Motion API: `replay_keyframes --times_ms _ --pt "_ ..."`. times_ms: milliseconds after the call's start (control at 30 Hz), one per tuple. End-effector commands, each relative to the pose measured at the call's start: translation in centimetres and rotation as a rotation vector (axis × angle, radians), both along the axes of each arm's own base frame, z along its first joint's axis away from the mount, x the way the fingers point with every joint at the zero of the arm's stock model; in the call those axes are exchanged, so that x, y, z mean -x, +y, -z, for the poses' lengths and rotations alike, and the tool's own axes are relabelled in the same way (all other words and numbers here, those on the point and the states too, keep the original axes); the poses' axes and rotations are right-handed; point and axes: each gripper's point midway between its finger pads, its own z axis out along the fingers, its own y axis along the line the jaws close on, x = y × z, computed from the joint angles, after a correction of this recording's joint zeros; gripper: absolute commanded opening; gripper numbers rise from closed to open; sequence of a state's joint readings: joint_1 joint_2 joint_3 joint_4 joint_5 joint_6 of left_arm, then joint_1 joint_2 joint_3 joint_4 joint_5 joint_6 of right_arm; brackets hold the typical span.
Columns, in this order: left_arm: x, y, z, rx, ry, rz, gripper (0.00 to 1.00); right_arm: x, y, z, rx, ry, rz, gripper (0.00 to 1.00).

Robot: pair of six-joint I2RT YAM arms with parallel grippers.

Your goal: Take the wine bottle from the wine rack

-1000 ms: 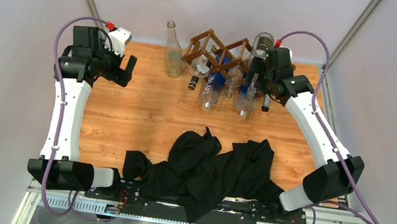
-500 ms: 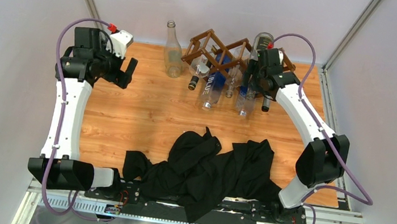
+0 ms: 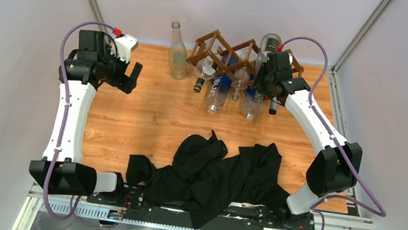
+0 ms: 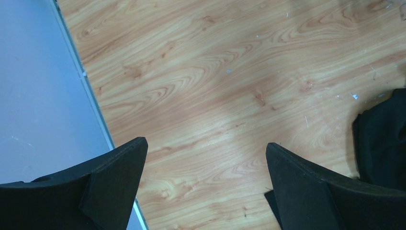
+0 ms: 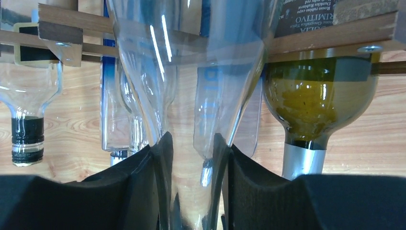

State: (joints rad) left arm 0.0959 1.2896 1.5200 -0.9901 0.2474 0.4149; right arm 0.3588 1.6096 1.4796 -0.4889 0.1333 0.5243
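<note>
The wine rack [image 3: 224,52], a dark brown lattice of sticks, stands at the back of the table with several bottles in its cells. My right gripper [image 3: 259,88] is at the rack's right part, shut on the neck of a clear glass wine bottle [image 5: 191,72]. In the right wrist view both black pads [image 5: 163,158] press the glass neck, under a rack slat [image 5: 335,36]. My left gripper [image 3: 131,75] hangs open over bare wood at the back left. Nothing lies between the left gripper's [image 4: 205,146] jaws.
A green bottle with a silver neck [image 5: 313,103] lies in the cell right of the held one. A small dark-capped bottle [image 5: 26,129] is to its left. A clear bottle [image 3: 178,53] stands left of the rack. A black cloth [image 3: 212,172] covers the table's front.
The right gripper has moved in toward the rack and its jaws have come together on the clear bottle's neck. The left arm has barely shifted.
</note>
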Motion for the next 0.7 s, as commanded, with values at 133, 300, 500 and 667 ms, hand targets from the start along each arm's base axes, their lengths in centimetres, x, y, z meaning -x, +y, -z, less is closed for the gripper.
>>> replay_keyframes --times_ms 133,300,500,667 --pt "0.6 0.2 0.4 -0.009 0.006 0.007 1.0 0.3 0.2 -5.5 -0.084 -0.136 -0.021 0.0" --pt "0.7 0.0 0.7 -0.012 0.009 0.022 1.0 1.1 0.4 -8.5 -0.125 -0.209 -0.04 0.0" --pt "1.0 -1.1 -0.2 0.002 -0.03 0.101 1.0 2.7 0.8 -13.0 -0.197 -0.319 -0.083 0.0" --pt "1.5 -2.1 -1.3 -0.002 -0.081 0.193 1.0 4.2 1.8 -15.1 -0.269 -0.346 -0.146 0.0"
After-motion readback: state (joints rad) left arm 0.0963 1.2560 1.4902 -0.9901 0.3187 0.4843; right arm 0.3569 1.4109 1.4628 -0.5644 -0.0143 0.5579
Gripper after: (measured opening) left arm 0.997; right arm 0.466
